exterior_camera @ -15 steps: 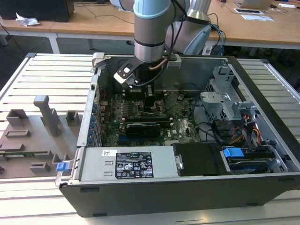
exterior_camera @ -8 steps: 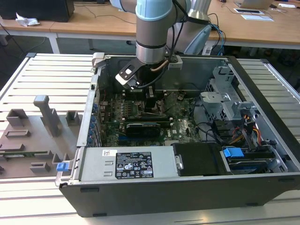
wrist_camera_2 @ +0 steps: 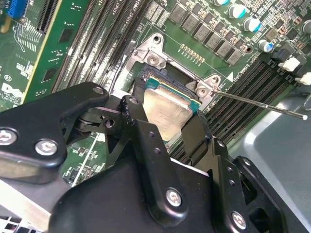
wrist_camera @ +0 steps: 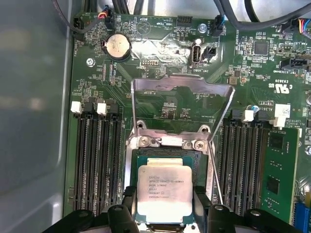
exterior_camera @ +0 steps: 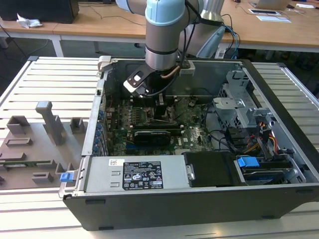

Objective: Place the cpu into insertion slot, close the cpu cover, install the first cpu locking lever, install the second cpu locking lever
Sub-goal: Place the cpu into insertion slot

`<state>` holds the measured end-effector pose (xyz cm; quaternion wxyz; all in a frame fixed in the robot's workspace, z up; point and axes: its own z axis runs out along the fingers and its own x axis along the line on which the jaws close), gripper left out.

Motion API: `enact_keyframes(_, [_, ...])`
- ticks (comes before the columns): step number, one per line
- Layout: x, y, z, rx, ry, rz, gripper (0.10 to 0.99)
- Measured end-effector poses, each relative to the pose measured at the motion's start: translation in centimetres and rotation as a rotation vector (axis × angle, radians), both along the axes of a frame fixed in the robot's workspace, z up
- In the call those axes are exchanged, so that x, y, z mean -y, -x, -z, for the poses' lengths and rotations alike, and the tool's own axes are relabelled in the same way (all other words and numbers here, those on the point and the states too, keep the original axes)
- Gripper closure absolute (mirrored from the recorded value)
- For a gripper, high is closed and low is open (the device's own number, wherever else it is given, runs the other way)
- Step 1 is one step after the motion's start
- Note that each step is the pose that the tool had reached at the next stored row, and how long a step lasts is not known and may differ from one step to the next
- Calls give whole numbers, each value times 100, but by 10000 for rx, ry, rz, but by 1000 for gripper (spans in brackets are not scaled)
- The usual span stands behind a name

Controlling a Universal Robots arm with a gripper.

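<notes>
Silver-topped cpu [wrist_camera: 164, 184] sits over the insertion slot [wrist_camera: 160, 151], clasped by the hand [wrist_camera: 165, 195] at both sides, its near edge hidden.

Print spotted on three surfaces; wording not transcribed.
You see small dark lettering on the cpu [wrist_camera: 164, 188] lid, white silkscreen marks across the motherboard [wrist_camera: 243, 53], and a black-and-white label [exterior_camera: 143, 175] on the power supply [exterior_camera: 102, 174].

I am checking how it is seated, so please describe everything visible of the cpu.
The cpu is a flat square chip with a dull silver metal top bearing print, on a green base. It lies in or just above the insertion slot, held at two opposite sides by the fingers.
</notes>
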<state>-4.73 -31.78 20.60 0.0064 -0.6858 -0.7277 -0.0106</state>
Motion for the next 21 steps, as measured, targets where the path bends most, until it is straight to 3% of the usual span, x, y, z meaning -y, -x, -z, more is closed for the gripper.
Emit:
enact_keyframes(2, [24,0,1,0,-54,34,541])
enact_keyframes(8, [33,-1,11,1,-58,609,541])
enact_keyframes(21, [25,-19,57,4,-66,609,541])
